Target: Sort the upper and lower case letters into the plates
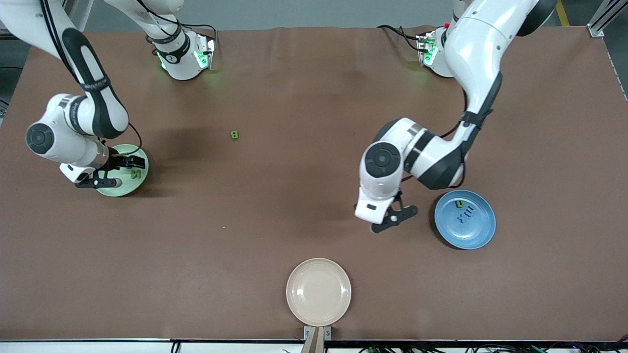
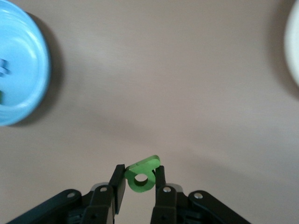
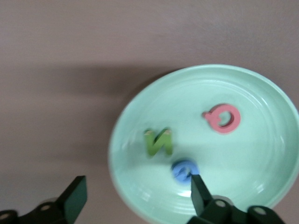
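Observation:
My left gripper is shut on a small bright green letter with a round hole and holds it over bare table beside the sky blue plate, which also shows in the left wrist view. That plate holds a yellow-green letter and blue letters. My right gripper is open and empty over the edge of the mint green plate, which also shows in the front view. That plate holds a green N, a pink Q and a blue letter.
A small green letter lies alone on the brown table, nearer the arms' bases. A cream-beige plate sits at the table's edge nearest the front camera; its rim shows in the left wrist view.

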You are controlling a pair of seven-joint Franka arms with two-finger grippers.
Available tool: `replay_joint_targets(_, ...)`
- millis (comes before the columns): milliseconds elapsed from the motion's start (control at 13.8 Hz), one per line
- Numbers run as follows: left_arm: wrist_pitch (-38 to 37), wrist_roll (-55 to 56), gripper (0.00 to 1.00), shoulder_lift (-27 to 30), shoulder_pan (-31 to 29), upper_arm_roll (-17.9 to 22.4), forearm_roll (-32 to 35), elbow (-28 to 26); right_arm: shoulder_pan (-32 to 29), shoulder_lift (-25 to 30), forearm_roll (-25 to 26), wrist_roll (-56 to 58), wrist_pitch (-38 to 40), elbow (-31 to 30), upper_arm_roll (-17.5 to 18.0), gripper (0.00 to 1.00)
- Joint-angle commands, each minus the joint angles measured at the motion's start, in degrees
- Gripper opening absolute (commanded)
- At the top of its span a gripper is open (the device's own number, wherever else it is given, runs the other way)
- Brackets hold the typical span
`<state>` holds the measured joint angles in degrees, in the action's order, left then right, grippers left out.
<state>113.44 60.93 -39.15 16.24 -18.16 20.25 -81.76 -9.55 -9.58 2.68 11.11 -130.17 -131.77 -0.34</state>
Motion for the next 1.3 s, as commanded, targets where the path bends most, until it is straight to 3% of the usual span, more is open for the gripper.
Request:
replay_joint_targets(0,0.56,-8.24,0.01,5.57,-6.98,-0.56,-0.21,-10.32,4.53,10.53,0.75,-5.03,8.40,-2.88,0.34,1.00)
replay_joint_targets(217,1.09,-16.70,0.00,5.67,-14.54,-0.56,-0.21,-13.16,11.99,14.93,-0.04,-13.02,14.14,-3.49,0.34,1.00)
replay_joint_targets(433,2.13,-20.76,0.01,3.65,-19.82,-0.56,-0.21,-12.81,21.65,15.91,-4.60,-20.31,13.80,-5.51,0.34,1.00)
replay_joint_targets(578,3.10,-21.64,0.08,2.42,-21.15,-0.47,-0.03,-12.90,27.63,15.65,-4.88,-22.53,11.79,-6.47,0.26,1.00)
replay_joint_targets(650,3.28,-21.65,0.24,1.80,-21.68,-0.47,0.06,-12.72,29.57,15.65,-4.88,-22.62,8.64,-8.22,0.34,1.00)
replay_joint_targets(722,3.80,-21.56,0.48,1.28,-21.95,-0.39,0.40,-12.72,31.51,15.56,-4.88,-22.62,4.00,-10.41,0.34,1.00)
replay_joint_targets(795,4.59,-21.56,0.86,1.10,-21.77,-0.30,0.49,-12.63,33.01,15.21,-4.88,-22.62,-2.14,-13.22,0.26,1.00)
replay_joint_targets(867,4.69,-21.64,1.00,1.18,-21.95,-0.30,0.58,-12.46,34.15,13.73,-4.88,-22.62,-7.42,-15.25,0.34,1.00)
replay_joint_targets(1228,3.20,-21.38,1.00,3.98,-21.68,-0.47,0.58,-9.74,40.48,1.70,-4.88,-22.62,-26.33,-18.26,0.26,1.00)
